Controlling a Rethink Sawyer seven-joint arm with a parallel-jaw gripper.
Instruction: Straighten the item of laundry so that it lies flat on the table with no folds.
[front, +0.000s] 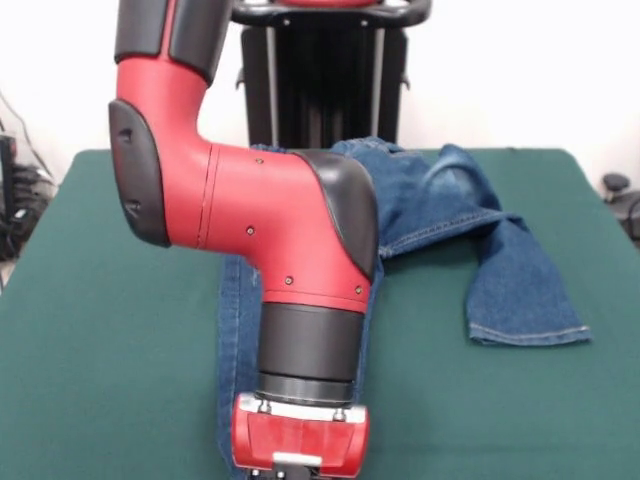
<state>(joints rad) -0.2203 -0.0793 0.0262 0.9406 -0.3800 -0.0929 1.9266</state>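
The soft, limp jeans (470, 240) sprawl on the green counter (100, 330), one leg folded sideways, its hem likely the best hold; the pincer's state I cannot tell.

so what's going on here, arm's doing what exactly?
The red and black arm reaches down over a small pair of blue jeans on the green table. One leg runs straight down under the arm; the other is bent off sideways and folded over, hem lying flat. So the jeans aren't straightened yet. The gripper end drops out of the picture's bottom edge, so whether it's holding the denim can't be told.
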